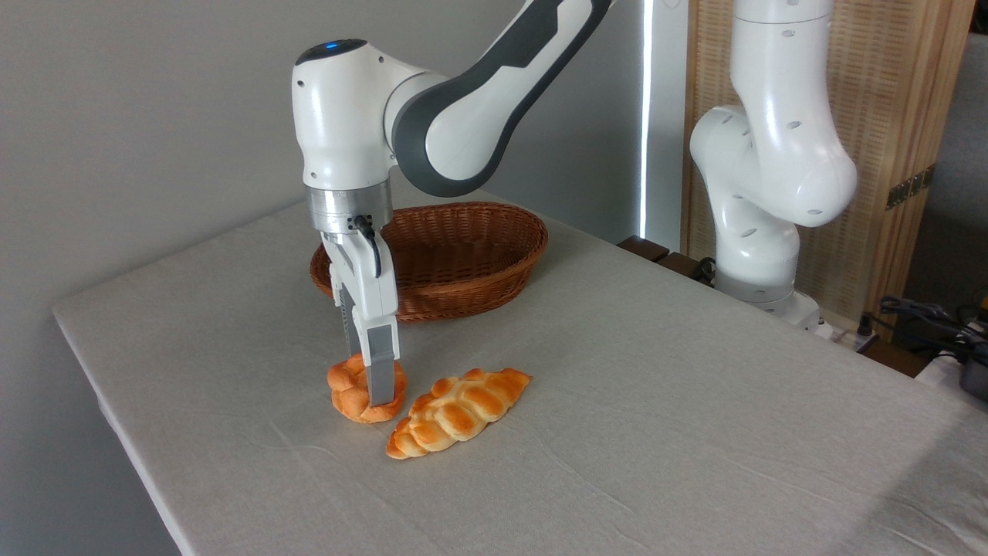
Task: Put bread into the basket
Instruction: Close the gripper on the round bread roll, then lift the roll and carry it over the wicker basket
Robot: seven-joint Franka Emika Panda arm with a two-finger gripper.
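**Fingers down around the bun, basket directly behind**

The gripper (pixel 372 390) points straight down over the bread (pixel 349 392), a small knotted bun lying on the tabletop (pixel 695 401) toward its left front edge. One grey finger (pixel 381 363) stands against the bun's near face and the other drops behind it, so the bun sits between them. From this view I cannot tell whether the fingers are pressing on it or only bracketing it. The bun appears to rest on the cloth, not lifted.

Just right of the bun, nearly touching, lies a longer braided loaf (pixel 458 411), its long axis running diagonally from front left to back right.

The basket (pixel 463 262) sits beyond the bun, toward the far edge of the tabletop and slightly right, with nothing visible inside it. The coming move is likely closing the fingers on the bun, then a lift and a carry away from the camera, high enough to clear the wicker rim. The main risk is nudging the loaf.
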